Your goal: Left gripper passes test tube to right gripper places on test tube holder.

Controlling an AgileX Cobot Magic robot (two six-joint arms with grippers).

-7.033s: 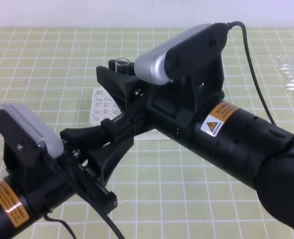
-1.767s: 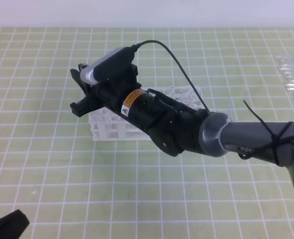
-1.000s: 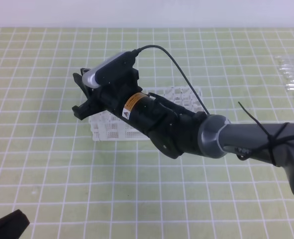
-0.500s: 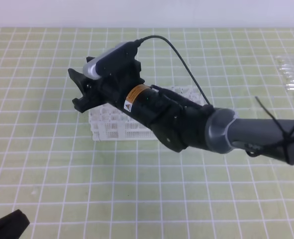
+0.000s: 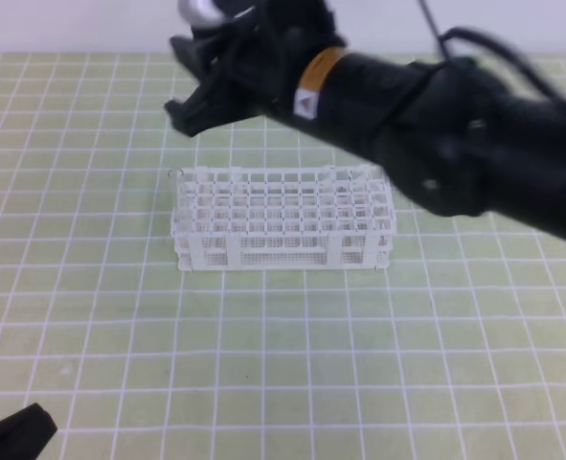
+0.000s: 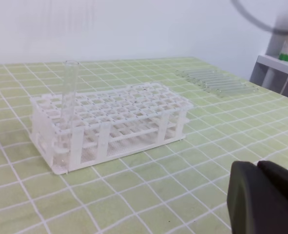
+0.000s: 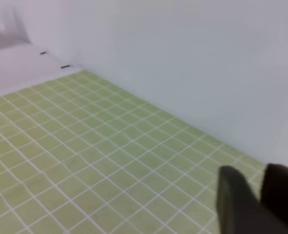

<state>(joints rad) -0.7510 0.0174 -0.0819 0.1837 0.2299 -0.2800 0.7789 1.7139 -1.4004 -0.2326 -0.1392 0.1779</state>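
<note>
Looks like the test tube (image 6: 69, 92) is already standing upright in the near-left corner hole of the test tube holder (image 5: 283, 230), so your job now is a clean exit. The right gripper (image 5: 198, 81) sits high above the rack's far-left end, fingers a little apart with nothing between them. Lift straight up before swinging right so you don't clip the tube's rim. The left gripper (image 6: 263, 197) is parked low at the near side, fingers closed and empty. Spare tubes (image 6: 214, 80) lie far right on the tabletop (image 5: 283, 364).

Only an apparently unreadable warning label (image 5: 318, 79) shows.
</note>
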